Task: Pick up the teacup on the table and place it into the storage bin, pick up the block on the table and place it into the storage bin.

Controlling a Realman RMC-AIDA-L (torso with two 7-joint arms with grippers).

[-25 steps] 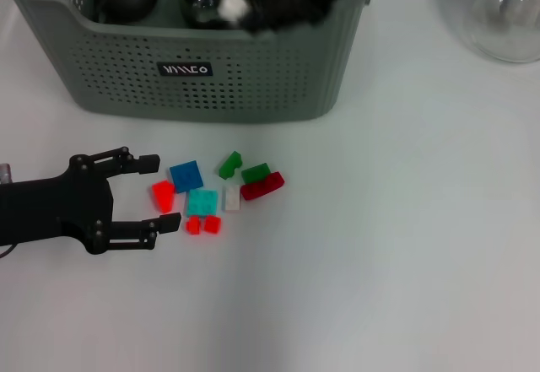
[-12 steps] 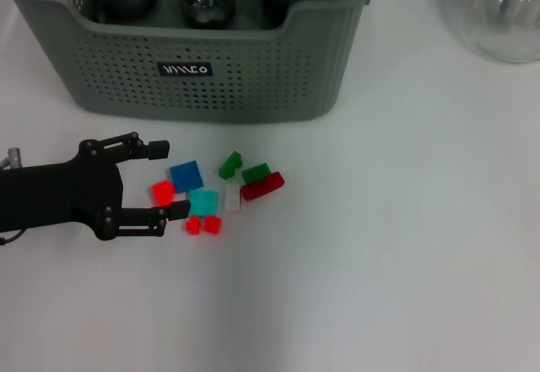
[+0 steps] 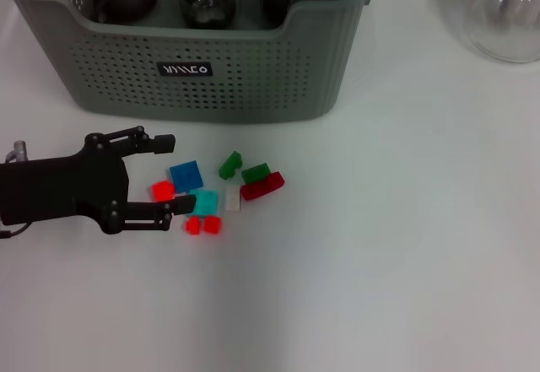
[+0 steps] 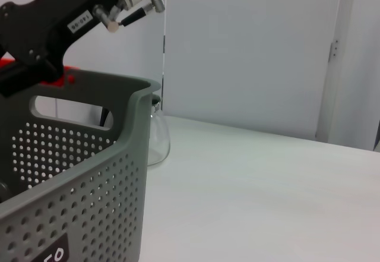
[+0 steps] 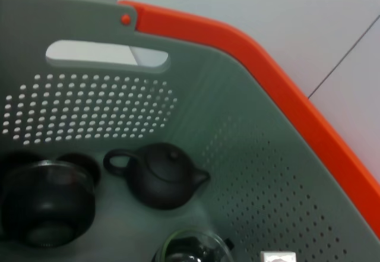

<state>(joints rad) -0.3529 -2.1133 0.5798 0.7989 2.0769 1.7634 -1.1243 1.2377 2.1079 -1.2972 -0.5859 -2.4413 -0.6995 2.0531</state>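
Red block (image 3: 163, 191) lies on the desk (image 3: 396, 245) between the spread fingers of the left hand (image 3: 169, 175), nearer than the grey-green storage bin (image 3: 198, 68). Right hand not seen; can't tell.

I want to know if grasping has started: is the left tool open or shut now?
Open. In the head view the left tool has its two fingers spread, one on each side of the red block, not touching it.
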